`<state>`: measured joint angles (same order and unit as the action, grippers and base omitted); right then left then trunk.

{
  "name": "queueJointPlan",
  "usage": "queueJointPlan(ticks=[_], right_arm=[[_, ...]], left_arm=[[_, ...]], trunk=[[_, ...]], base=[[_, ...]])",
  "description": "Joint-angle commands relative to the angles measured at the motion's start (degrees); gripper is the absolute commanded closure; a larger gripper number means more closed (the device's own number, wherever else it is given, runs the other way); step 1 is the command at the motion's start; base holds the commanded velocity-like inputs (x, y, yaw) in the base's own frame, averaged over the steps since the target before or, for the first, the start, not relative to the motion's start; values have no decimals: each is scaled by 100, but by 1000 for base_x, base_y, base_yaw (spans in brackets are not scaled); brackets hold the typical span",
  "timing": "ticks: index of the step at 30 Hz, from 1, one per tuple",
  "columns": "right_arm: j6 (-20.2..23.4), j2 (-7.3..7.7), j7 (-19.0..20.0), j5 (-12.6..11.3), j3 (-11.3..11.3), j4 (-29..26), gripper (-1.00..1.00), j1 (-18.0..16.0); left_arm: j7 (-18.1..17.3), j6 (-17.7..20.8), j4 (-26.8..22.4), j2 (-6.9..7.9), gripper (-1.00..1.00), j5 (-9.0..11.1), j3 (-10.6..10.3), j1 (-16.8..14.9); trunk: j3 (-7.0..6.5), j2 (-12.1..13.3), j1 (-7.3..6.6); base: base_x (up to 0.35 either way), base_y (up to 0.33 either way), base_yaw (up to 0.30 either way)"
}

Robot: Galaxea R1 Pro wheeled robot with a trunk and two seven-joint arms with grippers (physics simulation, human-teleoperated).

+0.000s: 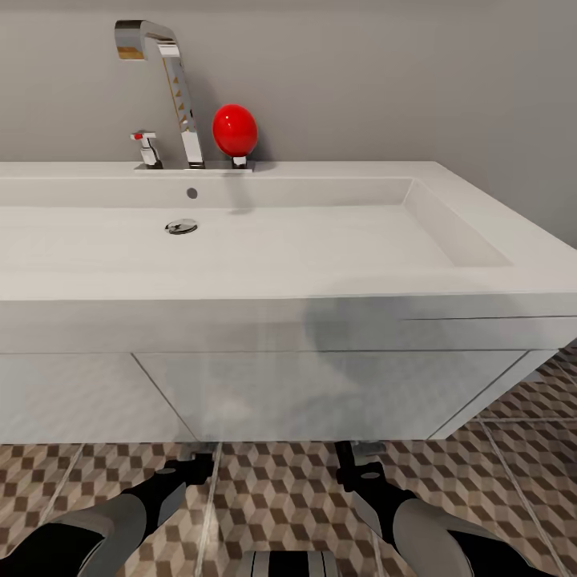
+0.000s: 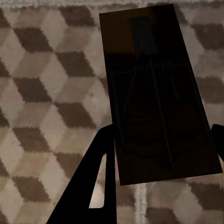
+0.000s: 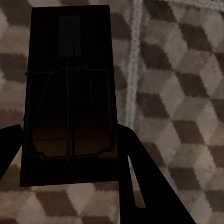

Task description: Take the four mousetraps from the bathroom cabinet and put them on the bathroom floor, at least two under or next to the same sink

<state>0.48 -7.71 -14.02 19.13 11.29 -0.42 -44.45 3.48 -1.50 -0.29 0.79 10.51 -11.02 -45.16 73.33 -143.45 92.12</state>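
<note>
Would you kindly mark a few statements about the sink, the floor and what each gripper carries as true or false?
1. The left gripper holds a mousetrap between its fingers. True.
2. The sink is full of water. False: the basin is dry.
3. A red egg-shaped object stands beside the tap. True.
4. The floor is plain white tile. False: it has a brown and cream cube pattern.
5. The right gripper is empty. False: it holds a second mousetrap.

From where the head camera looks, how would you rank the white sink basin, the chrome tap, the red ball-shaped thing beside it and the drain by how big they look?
Largest to smallest:
1. Sink basin
2. Chrome tap
3. Red ball-shaped object
4. Drain
All sit at similar distance, so the order seems safe.
</note>
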Motion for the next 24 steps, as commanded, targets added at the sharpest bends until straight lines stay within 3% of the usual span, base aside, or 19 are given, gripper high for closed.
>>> queueJointPlan(ticks=[1,24], right_arm=[[6,-2,-30,47,48,0,100,-2],[252,-9,-30,42,48,4,100,-2]], left_arm=[[14,-18,3,0,100,59,-50,-2],[3,-39,3,9,100,86,-41,-4]], trunk=[[4,-1,-1],[4,-1,-1]], base=[[0,0,0],[0,0,0]])
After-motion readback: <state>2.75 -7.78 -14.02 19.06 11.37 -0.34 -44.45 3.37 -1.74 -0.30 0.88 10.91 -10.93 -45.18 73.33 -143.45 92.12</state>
